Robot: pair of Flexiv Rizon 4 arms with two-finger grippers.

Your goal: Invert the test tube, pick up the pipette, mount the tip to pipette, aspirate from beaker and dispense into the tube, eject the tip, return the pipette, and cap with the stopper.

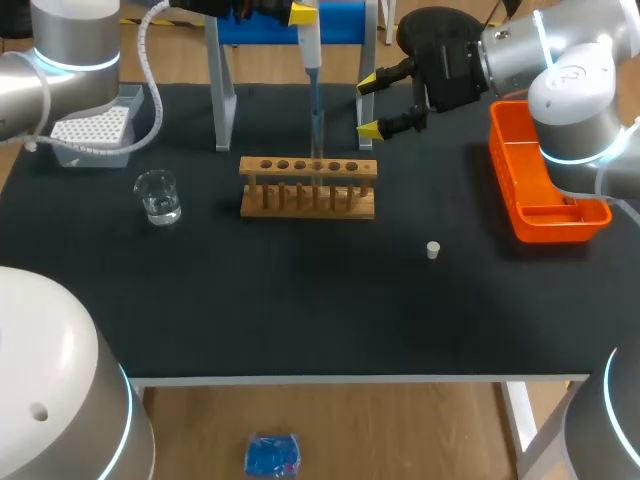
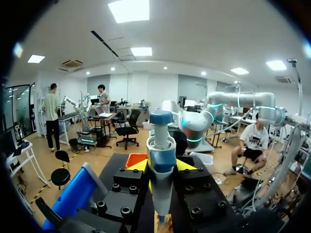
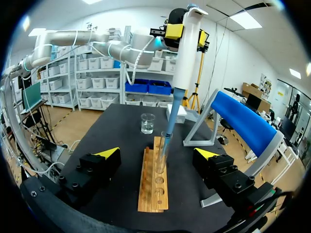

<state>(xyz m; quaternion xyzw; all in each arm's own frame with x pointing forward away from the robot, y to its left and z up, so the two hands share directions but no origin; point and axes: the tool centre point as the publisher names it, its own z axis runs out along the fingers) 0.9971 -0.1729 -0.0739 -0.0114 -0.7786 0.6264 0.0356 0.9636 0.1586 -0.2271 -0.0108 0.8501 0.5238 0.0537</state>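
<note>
Left pincer [image 2: 162,167] clamps the pipette [image 1: 311,45], whose tip sits inside the test tube [image 3: 162,153] standing in the wooden rack [image 1: 308,187]. Right pincer [image 1: 368,106] is wide and empty, near the rack. Risk: an off-axis lift could snag the tube rim and tilt the tube or spill liquid.

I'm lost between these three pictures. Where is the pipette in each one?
Head view: pipette upright at the back, above the rack.
Left wrist view: pipette clamped in the left gripper.
Right wrist view: pipette ahead of the open right gripper, tip in the tube.
Shared landmark: the blue stand, in all three.
</note>
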